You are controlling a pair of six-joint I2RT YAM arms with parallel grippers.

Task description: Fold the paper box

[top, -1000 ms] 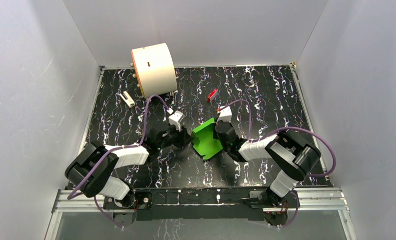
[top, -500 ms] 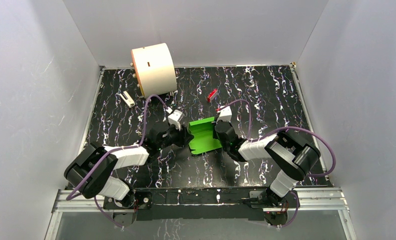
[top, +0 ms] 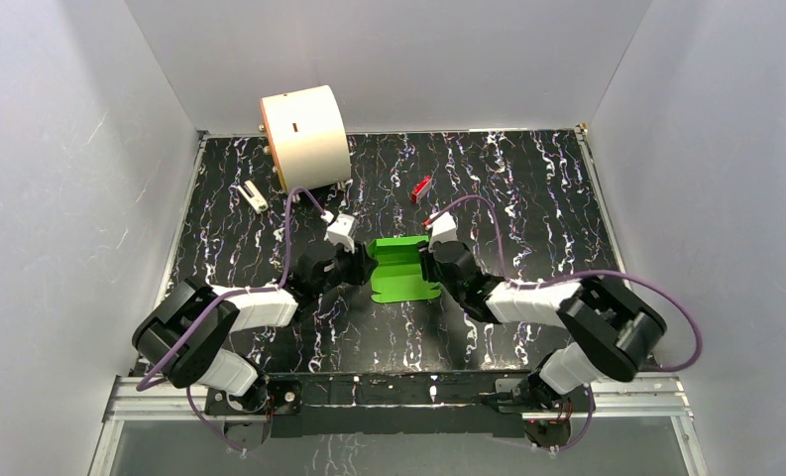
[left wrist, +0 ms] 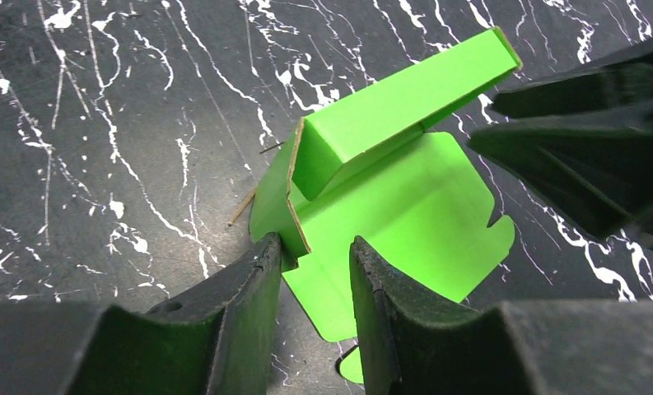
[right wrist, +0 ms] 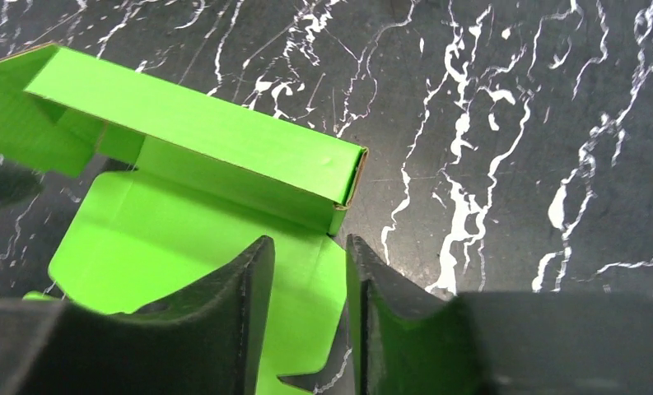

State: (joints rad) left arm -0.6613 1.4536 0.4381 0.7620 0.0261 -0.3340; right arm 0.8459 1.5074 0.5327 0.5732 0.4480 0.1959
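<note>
One paper box (top: 401, 269), one cream cylinder (top: 304, 137), one red block (top: 421, 188) and one small white piece (top: 254, 196) on a single worktop (top: 547, 198). Two claws are counted: the left claw (top: 364, 268) and the right claw (top: 426, 264).

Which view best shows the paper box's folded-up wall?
The left wrist view: the paper box is large, its whole raised wall, near end and flat notched panel all clear. The right wrist view shows the wall's other end, with the panel partly cut off. The top external view shows it small, from above.
</note>
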